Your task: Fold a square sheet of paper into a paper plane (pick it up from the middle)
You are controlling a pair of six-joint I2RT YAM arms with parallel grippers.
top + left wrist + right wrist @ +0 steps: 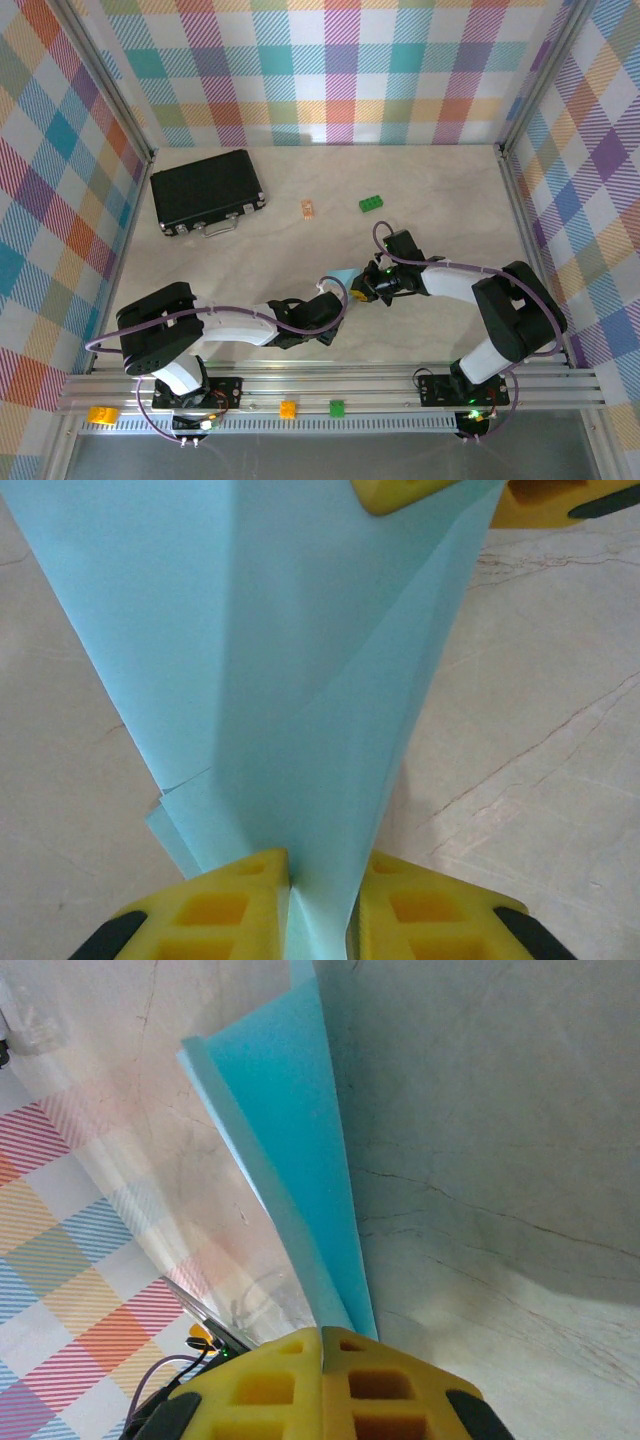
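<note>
paper (300,680) half folded, pinched tight by right gripper, left gripper (322,880) part open around it; next move likely needs creasing wings flat

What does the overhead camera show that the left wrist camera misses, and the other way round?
Overhead: the wider scene, with both arms, a black case, a green brick and checked walls.
Left wrist: close detail, with the folds and layered edges of the paper, and the left end effector with its yellow fingers part open around it.
Both: the light blue paper, gripped by the right end effector, and the marble table.
</note>
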